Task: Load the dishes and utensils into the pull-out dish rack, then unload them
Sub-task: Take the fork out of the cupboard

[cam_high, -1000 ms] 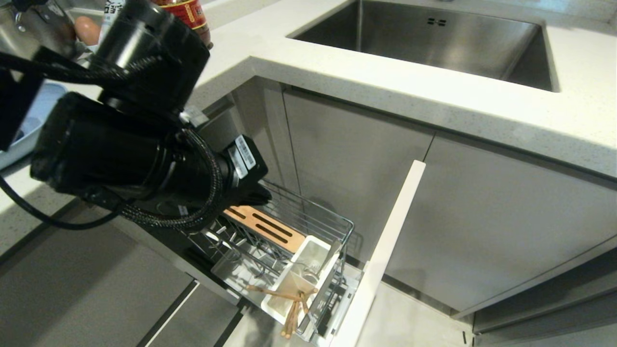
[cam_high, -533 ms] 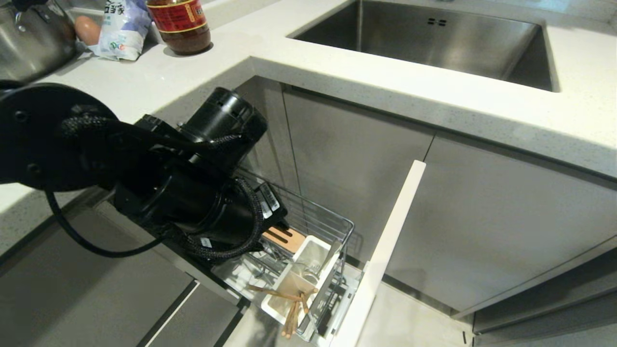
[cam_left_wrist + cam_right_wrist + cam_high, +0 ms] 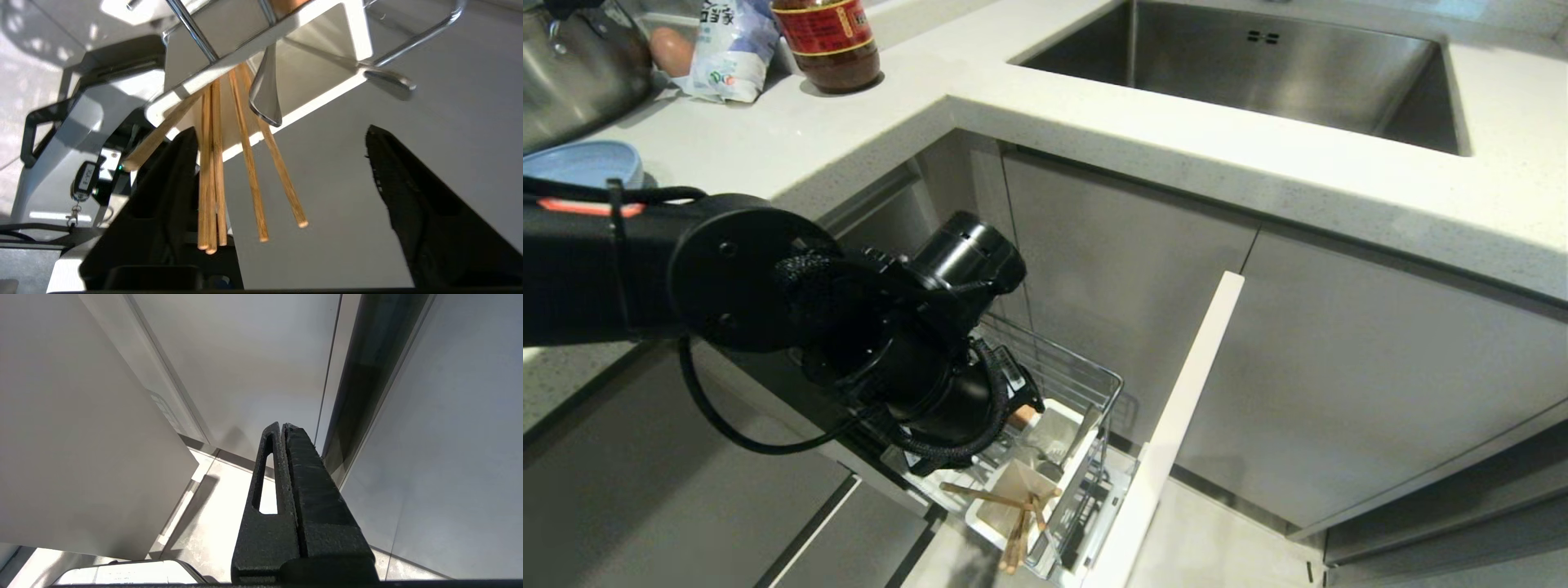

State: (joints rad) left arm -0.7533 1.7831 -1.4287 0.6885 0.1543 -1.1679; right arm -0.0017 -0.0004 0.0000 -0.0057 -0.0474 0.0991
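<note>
Left gripper (image 3: 282, 192), jaws spread wide and empty, hangs beside chopsticks (image 3: 245, 171) leaning from the white utensil cup (image 3: 310, 61).

White speckled stone desk (image 3: 1094, 106), L-shaped, with a steel sink (image 3: 1241, 73) set into it. On the left stretch: brown glass jar with red label (image 3: 827, 41), white printed pouch (image 3: 731, 49) just beside it, a brown egg (image 3: 671, 51) touching the pouch, shiny steel pot (image 3: 572, 77) at the far left edge, pale blue round dish (image 3: 580, 163) nearer the front edge.
</note>
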